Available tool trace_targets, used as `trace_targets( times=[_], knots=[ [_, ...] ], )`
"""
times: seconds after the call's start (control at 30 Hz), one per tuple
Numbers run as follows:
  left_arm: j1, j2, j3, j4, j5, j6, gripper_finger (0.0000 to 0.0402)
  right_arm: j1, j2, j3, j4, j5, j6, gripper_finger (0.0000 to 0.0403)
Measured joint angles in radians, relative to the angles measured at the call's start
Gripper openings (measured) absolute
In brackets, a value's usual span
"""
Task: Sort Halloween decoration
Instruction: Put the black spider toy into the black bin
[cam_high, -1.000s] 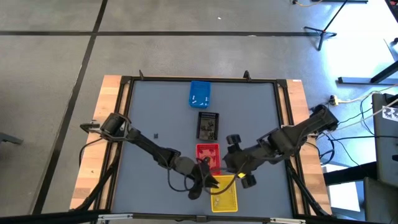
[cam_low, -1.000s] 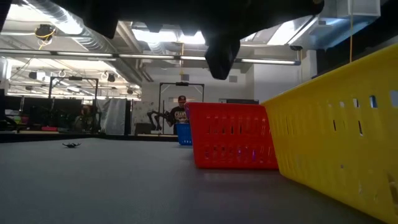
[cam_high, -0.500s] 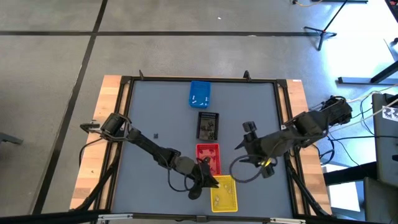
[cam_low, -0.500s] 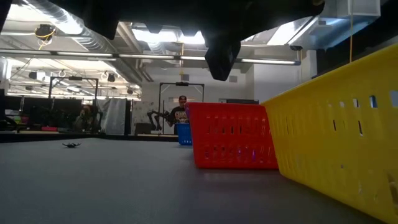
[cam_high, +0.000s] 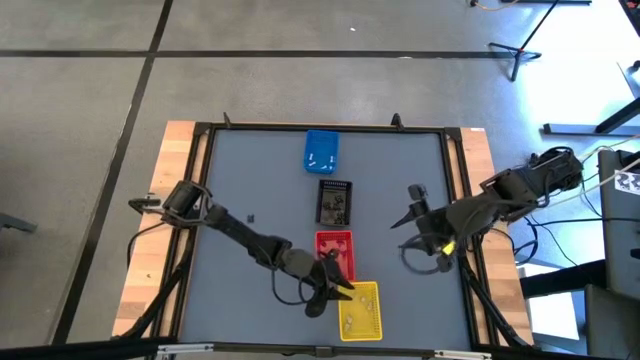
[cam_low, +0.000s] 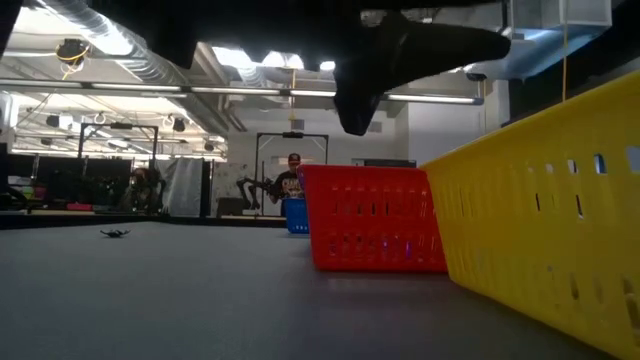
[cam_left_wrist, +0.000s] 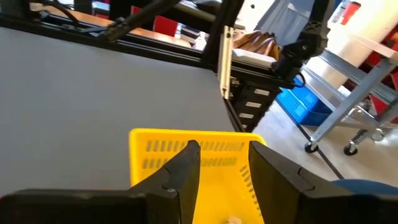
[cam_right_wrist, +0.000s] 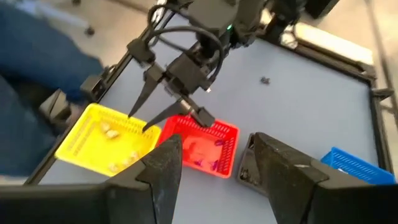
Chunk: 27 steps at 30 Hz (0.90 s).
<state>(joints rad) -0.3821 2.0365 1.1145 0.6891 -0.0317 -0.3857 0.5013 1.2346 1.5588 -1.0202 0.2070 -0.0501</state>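
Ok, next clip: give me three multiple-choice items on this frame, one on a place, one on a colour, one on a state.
1. The left claw hangs over which tray?
A. blue
B. yellow
C. black

2. Which tray lies farthest from the yellow tray?
A. red
B. black
C. blue

3. The left claw's fingers are
A. shut on a piece
B. apart, holding nothing
C. hidden

Answers:
1 B, the left wrist view shows yellow mesh below its fingers.
2 C, in the high view the blue tray ends the row beyond the black tray and the red tray.
3 B, the right wrist view shows them spread.
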Motion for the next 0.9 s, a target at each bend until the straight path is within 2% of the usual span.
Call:
trace_targets(
  times=[0.17, 0.23, 0.33, 0.47, 0.57, 0.73, 0.9],
  knots=[
    [0.045, -0.015, 0.000, -0.014, -0.001, 0.019, 0.0126, -0.070, -0.194, -0.284, 0.218, 0.001, -0.012, 0.0198],
    [0.074, -0.041, 0.000, -0.031, -0.003, 0.080, 0.0126, -0.122, -0.278, -0.404, 0.318, -0.008, -0.011, 0.0198],
    [0.121, -0.106, 0.000, -0.088, -0.004, 0.188, 0.0126, -0.207, -0.406, -0.587, 0.444, -0.082, -0.009, 0.0198],
    [0.192, -0.236, 0.000, -0.260, -0.010, 0.296, 0.0125, -0.326, -0.563, -0.818, 0.624, -0.182, 0.011, 0.0198],
    [0.247, -0.345, 0.000, -0.424, -0.032, 0.343, 0.0125, -0.402, -0.681, -0.958, 0.675, -0.233, 0.047, 0.0198],
    [0.338, -0.542, 0.000, -0.727, -0.086, 0.348, 0.0125, -0.484, -0.864, -1.112, 0.696, -0.278, 0.096, 0.0198],
    [0.414, -0.713, 0.000, -0.987, -0.142, 0.313, 0.0125, -0.504, -1.049, -1.227, 0.726, -0.304, 0.095, 0.0198]
  ],
)
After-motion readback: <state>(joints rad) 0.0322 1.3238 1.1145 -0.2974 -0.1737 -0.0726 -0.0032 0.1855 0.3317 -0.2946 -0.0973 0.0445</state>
